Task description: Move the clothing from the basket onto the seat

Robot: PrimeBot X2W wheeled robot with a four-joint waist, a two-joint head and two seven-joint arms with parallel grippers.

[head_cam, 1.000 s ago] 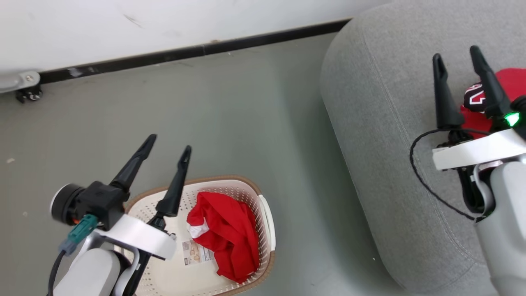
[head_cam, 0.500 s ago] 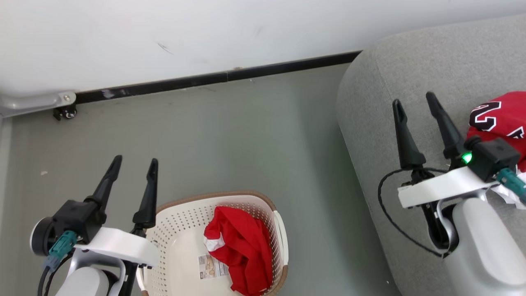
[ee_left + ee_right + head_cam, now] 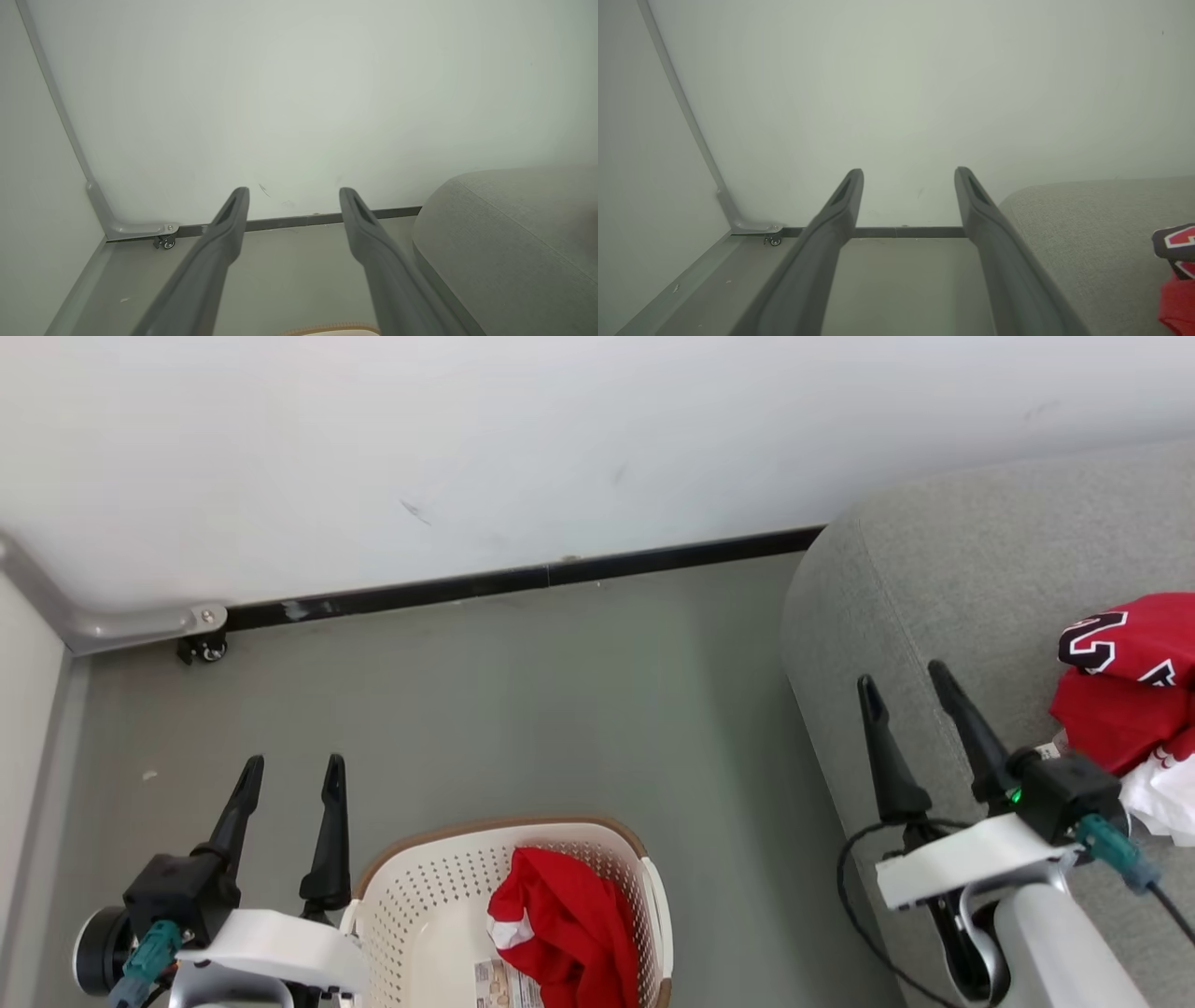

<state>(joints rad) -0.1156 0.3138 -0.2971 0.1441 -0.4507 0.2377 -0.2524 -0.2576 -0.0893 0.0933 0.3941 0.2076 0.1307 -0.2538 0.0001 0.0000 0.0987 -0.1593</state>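
Basket (image 3: 411,905), cream plastic: one red garment (image 3: 569,933) lay inside, not yet moved. Sofa (image 3: 934,616), right of the basket: red jersey (image 3: 1130,644) lay on it, apparently delivered. Left gripper (image 3: 294,763), beside the basket, and right gripper (image 3: 902,675), over the sofa: both spread wide, empty, likely readied for another pick.

The cream-white perforated plastic basket (image 3: 504,826) is sitting on the grey floor (image 3: 523,691), left of the large light-grey fabric sofa (image 3: 943,597). 1 crumpled red garment (image 3: 569,933) is lying in the basket's right half; the red numbered jersey (image 3: 1130,644) is resting on the sofa. The white wall (image 3: 560,429) is running behind both.
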